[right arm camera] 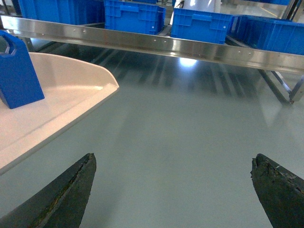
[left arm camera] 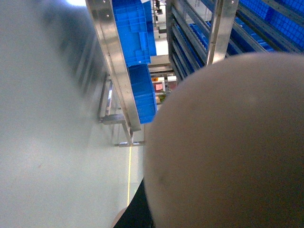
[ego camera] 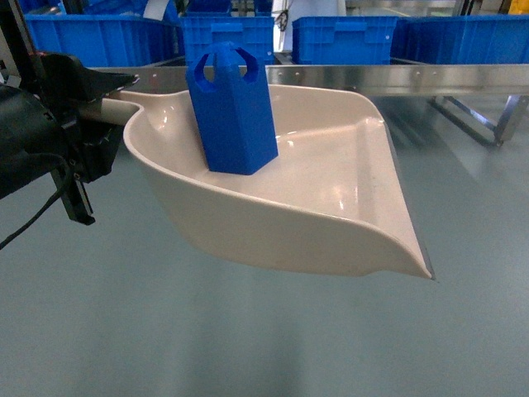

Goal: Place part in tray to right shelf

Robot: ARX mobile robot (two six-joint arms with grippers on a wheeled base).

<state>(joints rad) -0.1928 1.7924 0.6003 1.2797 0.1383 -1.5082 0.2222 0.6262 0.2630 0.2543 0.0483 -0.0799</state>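
right pincer point(right arm camera: 173, 190): sitting released at the bottom of the right wrist frame, dark fingers point(right arm camera: 61, 197) spread wide apart, nothing between them, hovering over the grey floor point(right arm camera: 190, 133).
left pincer point(ego camera: 78, 103): showing at the left edge of the head frame, black, clenching the tray's handle point(ego camera: 103, 109); jaws themselves partly hidden by the arm body.
tray point(ego camera: 331, 198): cream scoop being held off the floor, filling the centre of the head frame, wide lip pointing to the lower right; in the left wrist frame its underside is blocking the right half, blurred.
part point(ego camera: 231, 107): blue block standing upright inside the tray, near the handle end, rounded two-hole top up; also showing at the left edge of the right wrist frame, resting on the tray floor.
right shelf point(ego camera: 397, 78): steel front rail running across the upper head frame just behind the tray.
blue crates point(ego camera: 343, 37): sitting in a row behind the rail, top of frame.
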